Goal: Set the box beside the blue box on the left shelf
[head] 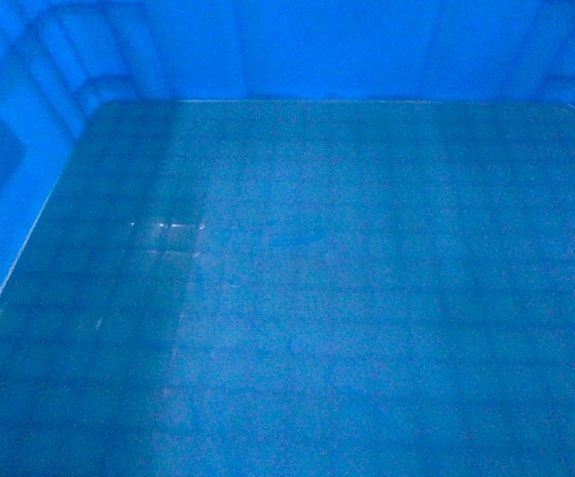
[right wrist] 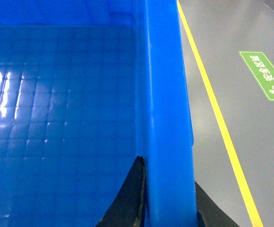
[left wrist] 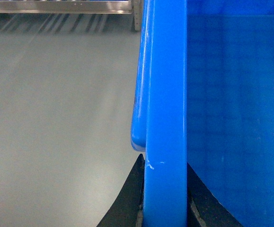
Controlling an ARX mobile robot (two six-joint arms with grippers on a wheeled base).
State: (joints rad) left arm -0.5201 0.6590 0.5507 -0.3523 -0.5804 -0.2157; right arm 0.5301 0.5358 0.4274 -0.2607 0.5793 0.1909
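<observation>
You have the box (head: pixel 297 248) carried: it fills the head view, with the left end effector (left wrist: pixel 164 201) clamped on its left rim and the right end effector (right wrist: pixel 167 198) clamped on its right rim. Grey floor (left wrist: pixel 56 118) lies below, a shelf frame (left wrist: pixel 61 5) shows at upper left of the left wrist view, so placing is left.

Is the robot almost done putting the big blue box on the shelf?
Not yet. Done: both grippers have hold of the box, the left gripper clamped on one rim and the right gripper on the opposite rim. In hand: it is carried over grey floor. Left: reaching the shelf and setting it beside the other blue box, which isn't in view.
</observation>
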